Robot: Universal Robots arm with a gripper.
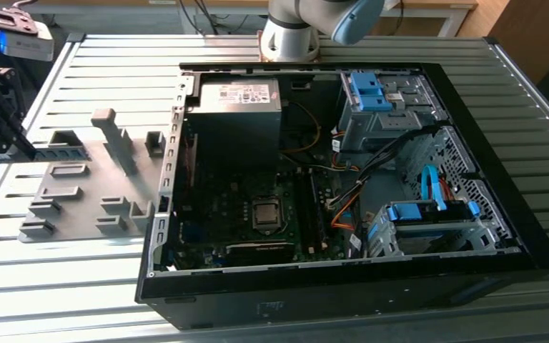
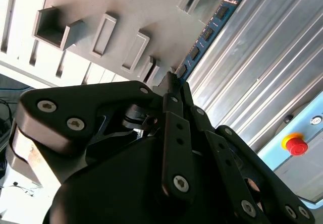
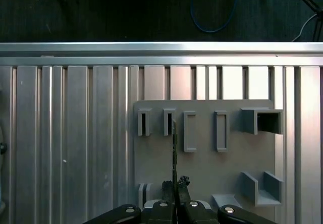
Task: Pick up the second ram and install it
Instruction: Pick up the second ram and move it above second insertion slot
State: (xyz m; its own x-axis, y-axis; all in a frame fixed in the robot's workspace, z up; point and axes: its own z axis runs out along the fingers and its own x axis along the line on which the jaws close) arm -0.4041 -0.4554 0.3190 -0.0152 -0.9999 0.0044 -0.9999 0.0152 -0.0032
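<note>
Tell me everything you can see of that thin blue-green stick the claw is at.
The second ram is a long, thin, flat blue-green circuit board with a row of small dark chips on its face. In the first wrist view it shows edge-on, a narrow line over the grey fixture. The claw grips it near the middle; whether it rests on the fixture I cannot tell.
</note>
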